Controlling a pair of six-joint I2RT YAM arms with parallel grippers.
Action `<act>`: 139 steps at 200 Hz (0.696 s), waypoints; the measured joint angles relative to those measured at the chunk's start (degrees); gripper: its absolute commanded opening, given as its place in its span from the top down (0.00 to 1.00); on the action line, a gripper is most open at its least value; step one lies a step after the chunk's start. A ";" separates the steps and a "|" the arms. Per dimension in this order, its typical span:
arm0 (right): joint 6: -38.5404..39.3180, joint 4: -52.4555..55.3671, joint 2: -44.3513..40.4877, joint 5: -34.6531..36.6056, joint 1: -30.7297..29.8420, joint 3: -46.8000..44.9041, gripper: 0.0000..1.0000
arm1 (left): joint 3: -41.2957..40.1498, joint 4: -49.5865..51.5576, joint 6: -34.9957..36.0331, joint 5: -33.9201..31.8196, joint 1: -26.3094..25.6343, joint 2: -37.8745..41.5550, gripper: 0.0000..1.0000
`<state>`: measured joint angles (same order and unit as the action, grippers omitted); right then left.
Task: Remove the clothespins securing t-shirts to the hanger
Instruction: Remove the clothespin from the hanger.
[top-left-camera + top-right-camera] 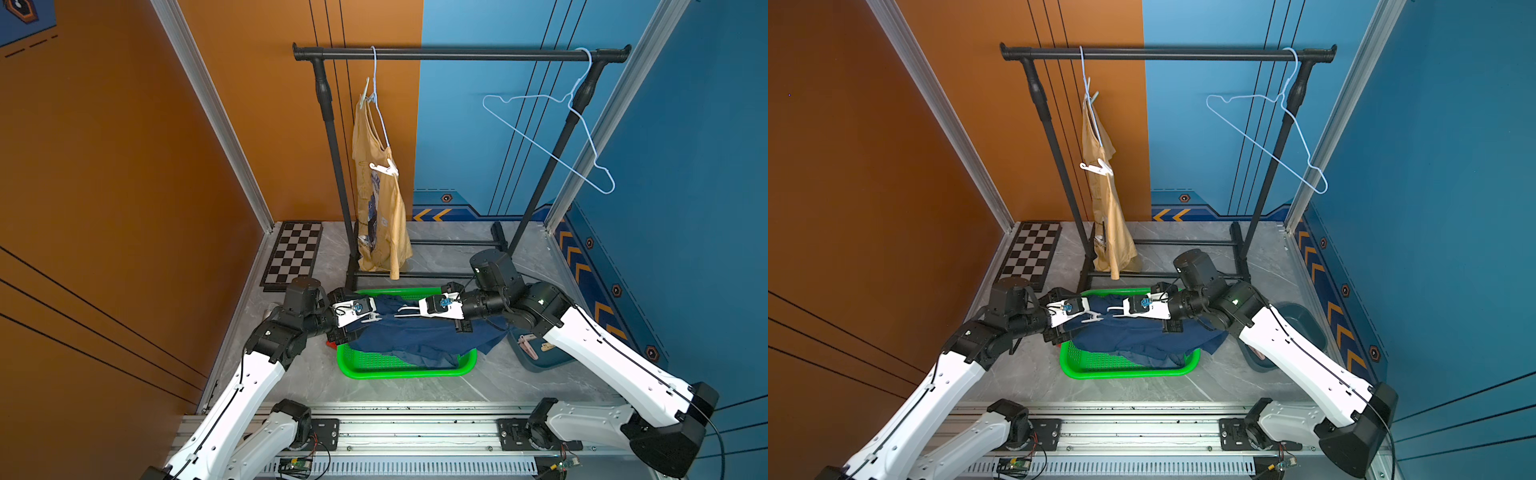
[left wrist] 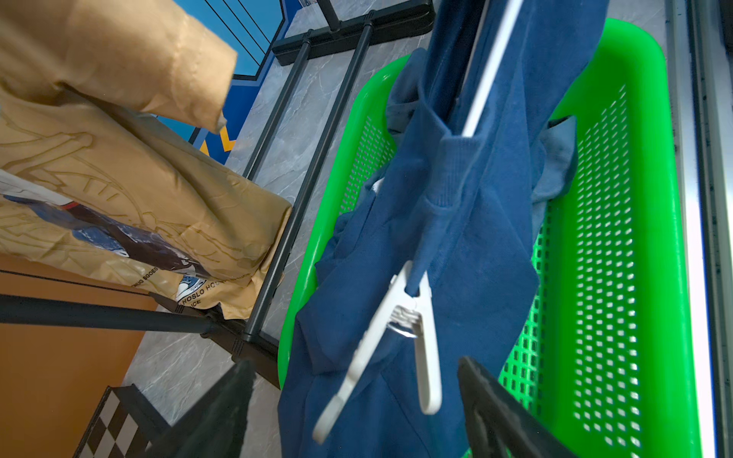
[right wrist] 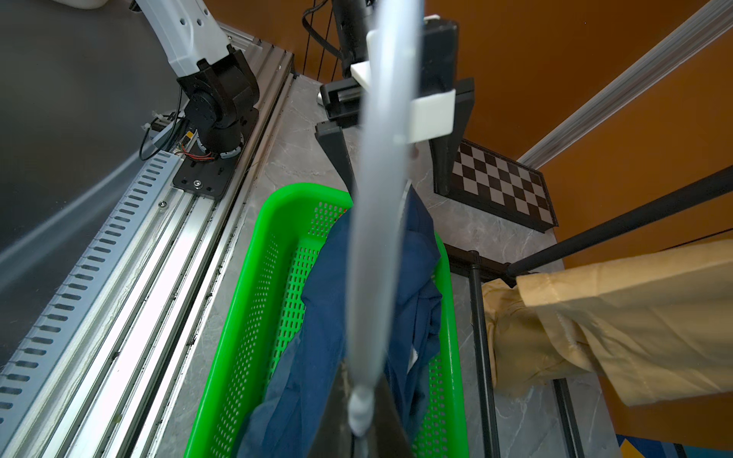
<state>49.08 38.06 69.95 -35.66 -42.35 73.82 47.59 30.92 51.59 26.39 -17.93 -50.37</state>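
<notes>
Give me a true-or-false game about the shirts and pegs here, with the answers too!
1. The yellow shirt hangs from the black rack. True.
2. The basket is red. False: it is green.
3. A white clothespin is clipped on the navy shirt. True.
4. The left tool is squeezing that clothespin. False: its fingers stand apart, either side of it.
5. Both hangers on the rack carry shirts. False: the pale hanger near the rail's end is bare.
6. The right tool is shut on the navy shirt's hanger. True.
</notes>
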 measured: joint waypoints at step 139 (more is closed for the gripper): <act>0.04 0.55 -0.22 0.00 -0.09 1.11 1.00 | 0.00 -0.04 -0.37 4.35 -0.13 -2.75 0.59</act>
<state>49.12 38.61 69.73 -35.66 -42.44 74.94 47.59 30.87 51.22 30.74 -18.06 -53.12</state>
